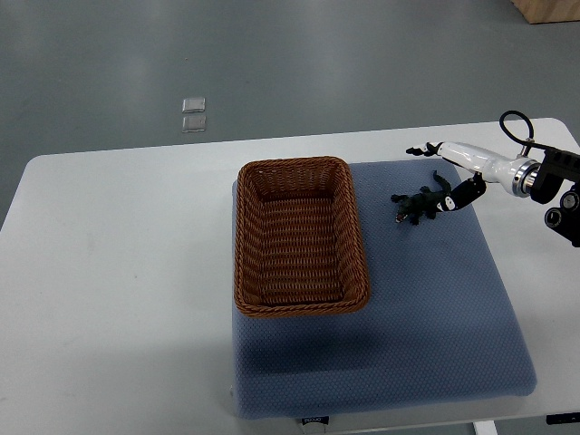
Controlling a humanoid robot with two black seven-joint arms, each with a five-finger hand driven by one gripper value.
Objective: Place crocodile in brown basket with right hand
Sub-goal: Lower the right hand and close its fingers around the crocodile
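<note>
Left arm beyond picture's edge.

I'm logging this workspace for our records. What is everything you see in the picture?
table: one, white, across the lower picture
mat: one, blue-grey, on the table's right half
basket: one, brown wicker, empty, on the mat's left part
crocodile: one, dark, lying on the mat to the right of the basket
small squares: two, pale grey, on the floor beyond the table
box corner: one, tan, top right corner
right hand: one, white and black, at the crocodile's tail end, arm entering from the right edge
</note>
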